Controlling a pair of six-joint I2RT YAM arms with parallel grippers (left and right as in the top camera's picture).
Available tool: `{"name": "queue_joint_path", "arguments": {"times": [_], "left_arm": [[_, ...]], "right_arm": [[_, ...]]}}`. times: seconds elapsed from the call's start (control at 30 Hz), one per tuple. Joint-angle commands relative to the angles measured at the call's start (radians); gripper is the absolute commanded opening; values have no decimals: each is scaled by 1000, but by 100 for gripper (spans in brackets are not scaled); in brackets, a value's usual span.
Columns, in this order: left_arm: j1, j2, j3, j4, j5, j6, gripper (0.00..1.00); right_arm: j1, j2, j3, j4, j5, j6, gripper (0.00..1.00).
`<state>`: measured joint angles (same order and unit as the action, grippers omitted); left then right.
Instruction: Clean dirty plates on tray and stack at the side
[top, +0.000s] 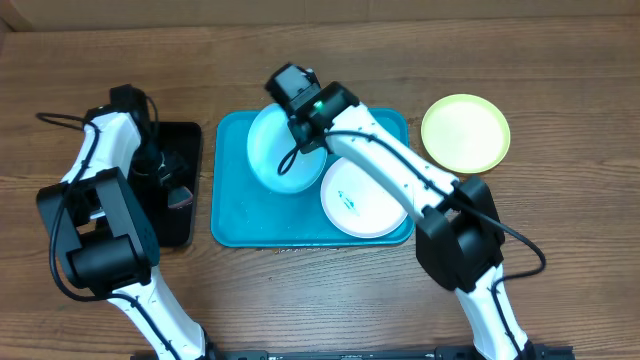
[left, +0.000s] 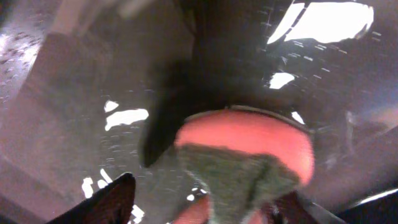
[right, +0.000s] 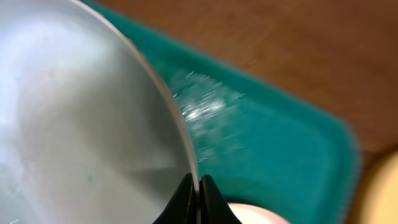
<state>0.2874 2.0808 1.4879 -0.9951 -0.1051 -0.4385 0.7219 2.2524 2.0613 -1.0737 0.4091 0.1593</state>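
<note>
The pale blue plate (top: 272, 160) is tilted up over the left half of the teal tray (top: 233, 215). My right gripper (top: 306, 130) is shut on its rim; the right wrist view shows the fingers (right: 199, 193) pinching the plate's edge (right: 81, 112) above the tray (right: 273, 143). The white plate (top: 362, 200), with a small green smear, lies flat in the tray's right half. The yellow-green plate (top: 465, 131) lies on the table to the right of the tray. My left gripper (left: 205, 208) is open over a red sponge with a green pad (left: 245, 158).
A narrow black tray (top: 190, 228) lies left of the teal tray, with the sponge (top: 181, 196) on it under my left arm. Bare wooden table surrounds both trays. My right arm reaches diagonally over the white plate.
</note>
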Motion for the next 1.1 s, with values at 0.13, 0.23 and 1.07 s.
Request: {"name": "queue_joint_path", "arguments": {"times": [0.13,0.23,1.07], "left_arm": [[53,-27,21,-3,97,-2,91],[61,-27,32,-2,136,46,90],[63,-27,53,-40,158,69,86]], "right_arm": [[143,-121,35,71,660,-225,4],[182,-121,35,122,804,-330,4],[-163,-162,113,-116,-190,-20,4]]}}
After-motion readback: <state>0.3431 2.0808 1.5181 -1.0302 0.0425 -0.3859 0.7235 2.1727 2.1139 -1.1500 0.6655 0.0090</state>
